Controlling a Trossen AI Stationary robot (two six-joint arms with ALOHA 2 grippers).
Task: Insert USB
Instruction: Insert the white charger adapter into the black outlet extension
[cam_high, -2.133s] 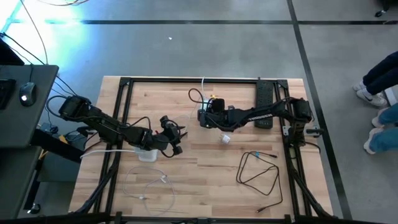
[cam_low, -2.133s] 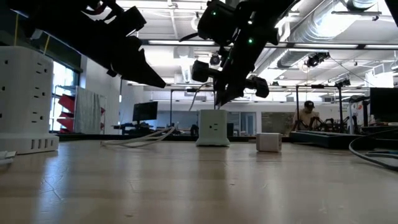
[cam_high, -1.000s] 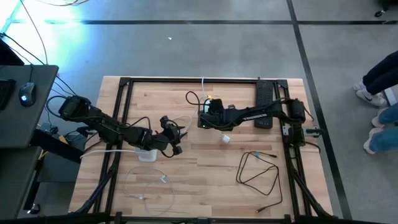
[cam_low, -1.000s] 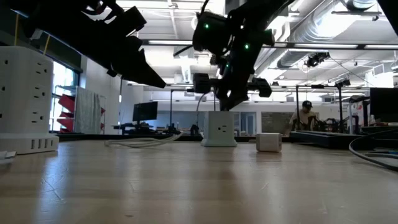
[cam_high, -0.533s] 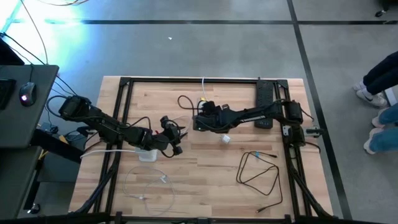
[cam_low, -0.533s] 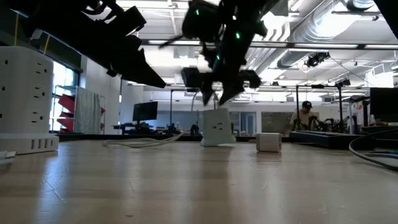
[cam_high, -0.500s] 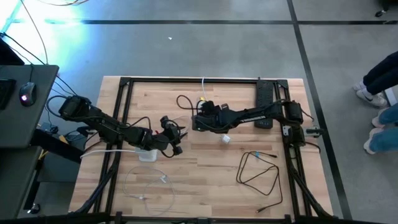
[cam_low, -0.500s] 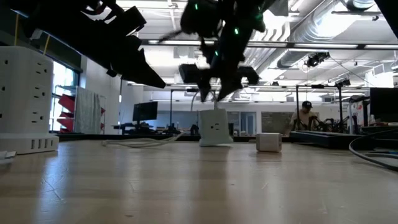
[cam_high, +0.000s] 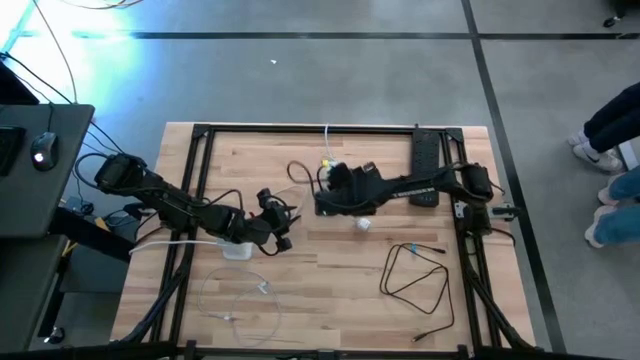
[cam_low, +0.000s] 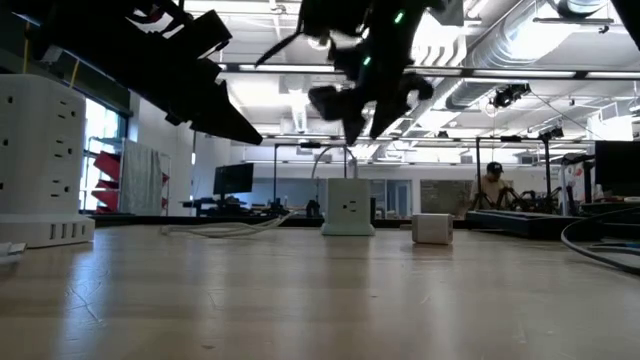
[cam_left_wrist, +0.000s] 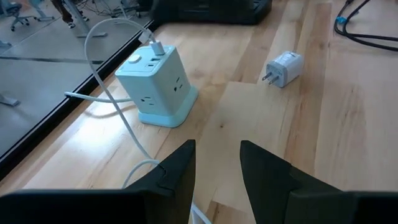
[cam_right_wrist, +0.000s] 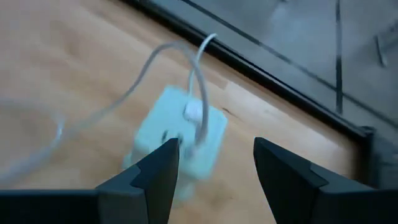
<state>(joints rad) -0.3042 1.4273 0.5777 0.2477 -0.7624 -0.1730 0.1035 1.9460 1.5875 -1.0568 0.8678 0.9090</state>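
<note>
A pale blue cube power strip (cam_left_wrist: 158, 84) stands on the wooden table near its far middle, also in the low view (cam_low: 347, 207). A white USB plug (cam_right_wrist: 194, 112) sticks into the cube's top, and its cable (cam_left_wrist: 112, 93) loops away over the wood. My right gripper (cam_right_wrist: 214, 149) hangs open above the cube, touching nothing; it also shows in the high view (cam_high: 322, 203). My left gripper (cam_left_wrist: 217, 168) waits left of centre (cam_high: 283, 228), fingers apart, pointing at the cube. The white cable runs under one of its fingers; whether they touch I cannot tell.
A small white charger (cam_high: 362, 224) lies right of the cube. A white tower power strip (cam_high: 235, 247) stands under my left arm. A black power strip (cam_high: 424, 165) lies at the far right, a black cable loop (cam_high: 415, 275) at the near right, a thin white cable (cam_high: 245, 295) near left.
My right gripper has opened and let go of the USB plug, which stays in the cube's top. It has then risen clear of the cube and drifted a little toward the table's near edge. The cube rocked briefly and stands upright again.
</note>
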